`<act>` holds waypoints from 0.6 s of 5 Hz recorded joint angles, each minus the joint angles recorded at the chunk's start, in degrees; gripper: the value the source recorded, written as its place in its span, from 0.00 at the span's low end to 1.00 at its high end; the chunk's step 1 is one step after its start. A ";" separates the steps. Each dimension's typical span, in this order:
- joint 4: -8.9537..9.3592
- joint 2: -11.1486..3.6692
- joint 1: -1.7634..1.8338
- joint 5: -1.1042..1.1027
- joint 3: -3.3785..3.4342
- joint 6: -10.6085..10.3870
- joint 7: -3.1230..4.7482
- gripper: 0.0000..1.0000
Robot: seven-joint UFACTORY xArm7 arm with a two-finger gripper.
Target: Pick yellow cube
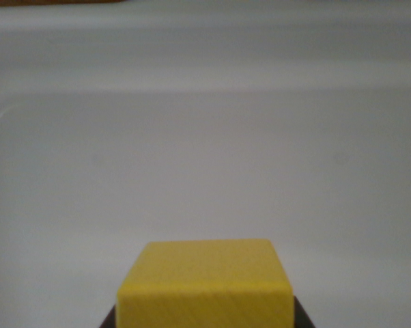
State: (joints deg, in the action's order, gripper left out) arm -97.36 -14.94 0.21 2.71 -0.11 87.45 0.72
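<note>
We see the yellow cube (204,287) at the wrist view's bottom centre, over a pale grey surface (205,157). Dark parts of our end effector (204,321) flank it; whether they clasp it, we cannot tell.

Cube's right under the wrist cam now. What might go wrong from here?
1. The yellow cube sits at the frame's bottom edge, with only dark slivers beside its lower corners; I cannot confirm the grip, so it may slip.
2. The pale tray has raised ridges beyond it; a low carry might clip them.
</note>
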 joint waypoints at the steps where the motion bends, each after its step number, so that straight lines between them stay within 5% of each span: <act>1: -0.97 0.46 0.00 -0.03 -0.01 1.43 -0.07 1.00; 3: -1.79 0.84 -0.01 -0.05 -0.02 2.63 -0.12 1.00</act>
State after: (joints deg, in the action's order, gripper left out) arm -99.15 -14.09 0.20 2.65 -0.13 90.09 0.60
